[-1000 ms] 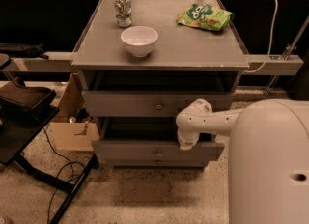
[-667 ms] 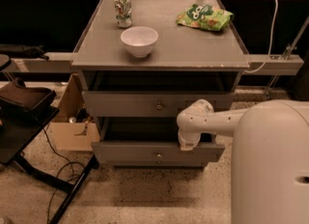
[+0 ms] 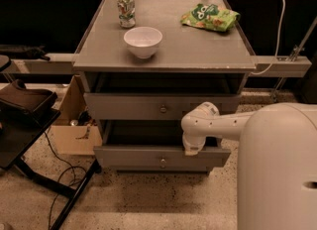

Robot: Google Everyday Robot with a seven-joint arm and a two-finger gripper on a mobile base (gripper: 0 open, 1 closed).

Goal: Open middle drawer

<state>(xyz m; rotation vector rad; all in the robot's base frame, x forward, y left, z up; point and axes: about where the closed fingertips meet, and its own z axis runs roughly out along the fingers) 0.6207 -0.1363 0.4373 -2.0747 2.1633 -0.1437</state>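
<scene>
Hanging at the top edge of the middle drawer [image 3: 129, 157], right of its knob [image 3: 162, 162]: gripper [image 3: 190, 148], finger state I cannot tell | drawer front stands out, dark gap behind, speckled floor [image 3: 148, 199] before it | can [image 3: 126, 10] and green bag [image 3: 210, 17] above: writing unreadable

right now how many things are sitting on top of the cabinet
3: can back left, white bowl in front of it, green bag back right. None looks hidden. The tool is below, at the pulled-out drawer's top edge.

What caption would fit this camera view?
Robot's gripper at the front edge of the partly open middle drawer, right of its knob.
</scene>
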